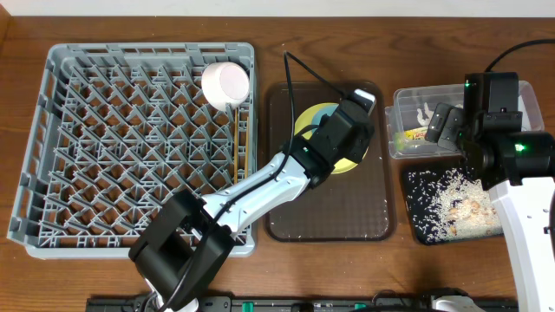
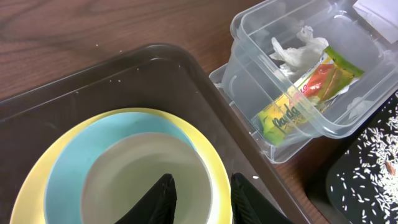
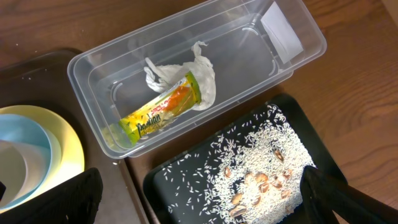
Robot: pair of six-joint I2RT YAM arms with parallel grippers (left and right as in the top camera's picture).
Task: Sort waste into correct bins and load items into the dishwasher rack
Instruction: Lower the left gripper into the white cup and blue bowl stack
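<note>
Left fingers hover above the rim of the white bowl, narrow gap, not clamped; right fingers hang wide, empty. Dish-loading step imo: next pinch, lift, carry to the rack.

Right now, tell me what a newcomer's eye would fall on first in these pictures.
The big grey dishwasher rack fills the left of the overhead view, with a small white cup in its far right corner. In the middle, the left gripper hangs over a white bowl nested in a light blue bowl on a yellow plate. At right, the black tray is strewn with rice.
</note>
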